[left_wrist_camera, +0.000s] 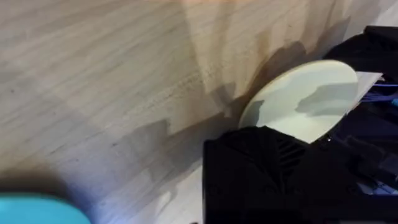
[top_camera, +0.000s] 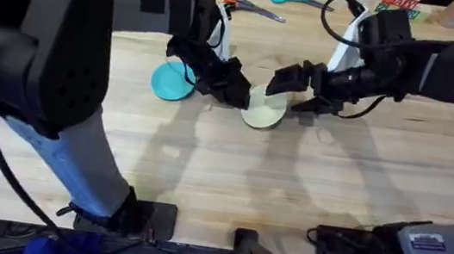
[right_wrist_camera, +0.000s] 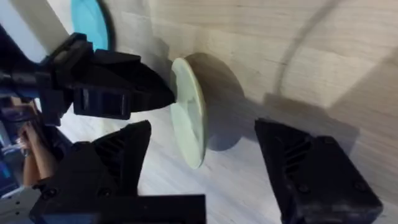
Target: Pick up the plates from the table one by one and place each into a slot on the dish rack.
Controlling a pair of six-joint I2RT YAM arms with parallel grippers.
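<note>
We see left gripper point(top_camera: 235, 93) pinching the cream plate point(top_camera: 264, 110) rim; right gripper point(top_camera: 301, 88) jaws wide beside it.

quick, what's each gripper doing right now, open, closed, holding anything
Left gripper: at the cream plate, which it tips up on edge; grip cannot be told.
Right gripper: open, straddling the plate's edge, holding nothing.

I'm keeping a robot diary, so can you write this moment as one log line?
left gripper: at cream plate edge | right gripper: open beside it | teal plate: on table
</note>
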